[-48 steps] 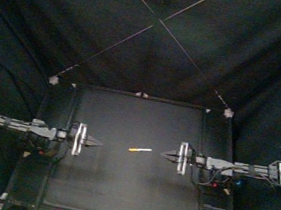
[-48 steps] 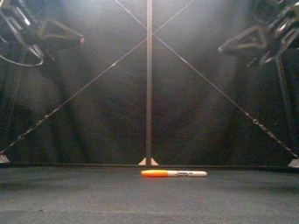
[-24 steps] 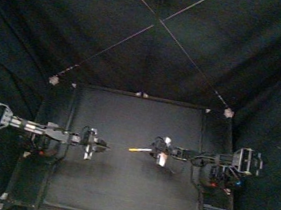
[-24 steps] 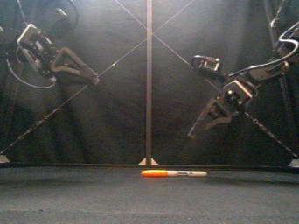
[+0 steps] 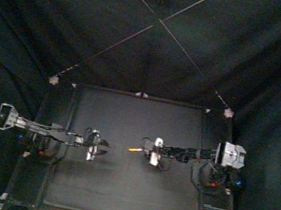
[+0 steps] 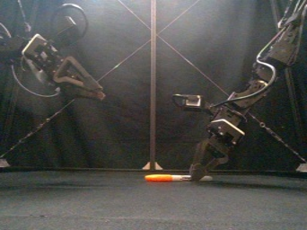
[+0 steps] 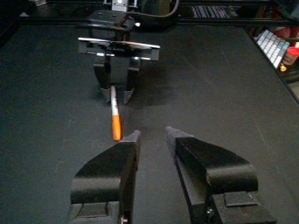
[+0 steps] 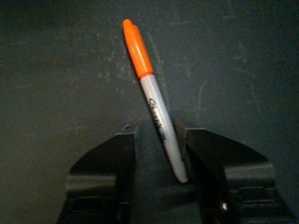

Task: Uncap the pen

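Note:
A pen (image 5: 133, 149) with an orange cap (image 6: 157, 178) and a white barrel lies flat in the middle of the table. My right gripper (image 6: 202, 171) has come down to the table at the barrel end. Its jaws straddle the barrel (image 8: 167, 140) with a gap on one side only, so it is open. My left gripper (image 6: 96, 92) hangs high above the table on the left, open with nothing in it. In the left wrist view its own jaws (image 7: 152, 140) stand apart, with the orange cap (image 7: 115, 129) just beyond them and the right gripper (image 7: 117, 83) over the barrel.
The black table (image 5: 102, 187) holds nothing else. Black curtains close the back and sides.
Both arms have swung in from the table's sides toward the pen and both grippers have opened. The right gripper has dropped onto the barrel, its jaws now narrower than half a second ago.

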Robot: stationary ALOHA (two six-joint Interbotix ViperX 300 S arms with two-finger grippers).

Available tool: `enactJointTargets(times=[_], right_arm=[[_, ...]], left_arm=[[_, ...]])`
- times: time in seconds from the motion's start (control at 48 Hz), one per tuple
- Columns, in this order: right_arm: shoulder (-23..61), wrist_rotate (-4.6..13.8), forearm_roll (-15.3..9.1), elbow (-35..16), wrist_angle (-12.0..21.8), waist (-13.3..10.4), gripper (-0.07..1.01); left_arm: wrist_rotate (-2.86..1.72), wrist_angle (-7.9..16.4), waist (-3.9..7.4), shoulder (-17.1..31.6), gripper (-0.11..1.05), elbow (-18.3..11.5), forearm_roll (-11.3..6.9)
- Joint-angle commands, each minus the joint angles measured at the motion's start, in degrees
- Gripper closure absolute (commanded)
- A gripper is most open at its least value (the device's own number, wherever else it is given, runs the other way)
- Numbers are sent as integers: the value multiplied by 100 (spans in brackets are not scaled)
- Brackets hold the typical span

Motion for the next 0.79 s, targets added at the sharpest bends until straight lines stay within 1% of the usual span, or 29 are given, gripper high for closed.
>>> enactJointTargets(times=[0.021, 0.104, 0.208, 0.292, 0.354, 0.375, 0.417, 0.5, 0.542, 0.562, 0.688, 0.708, 0.792], right_arm=[[-167, 35, -62, -70, 26, -44, 41], [-352, 35, -53, -149, 35, -26, 41], [-510, 44, -62, -281, 53, 18, 41], [-545, 35, -62, -396, 158, 105, 41], [-545, 18, -62, -475, 237, 185, 41], [-545, 18, -70, -501, 264, 220, 41], [-545, 18, -79, -536, 308, 272, 41], [-545, 26, -88, -589, 369, 334, 41], [-545, 35, -97, -589, 378, 352, 41], [-545, 35, -97, -598, 378, 369, 41], [-545, 35, -88, -633, 378, 431, 41], [-545, 35, -88, -642, 378, 431, 41], [-545, 35, -97, -642, 378, 439, 41]], left_arm=[[18, 97, 105, 308, 22, -378, 18], [18, 343, 176, 606, 22, -633, 35], [18, 817, 264, 1011, 22, -993, 88], [18, 1134, 352, 1274, 22, -1222, 158], [18, 1292, 413, 1441, 22, -1345, 229], [9, 1336, 439, 1494, 22, -1397, 237], [9, 1389, 492, 1591, 22, -1468, 264], [9, 1433, 562, 1705, 22, -1564, 290], [18, 1441, 580, 1740, 22, -1591, 316], [9, 1441, 589, 1767, 22, -1608, 334], [18, 1468, 589, 1828, 21, -1652, 431], [9, 1477, 580, 1846, 20, -1652, 448], [9, 1477, 545, 1872, 15, -1652, 475]])
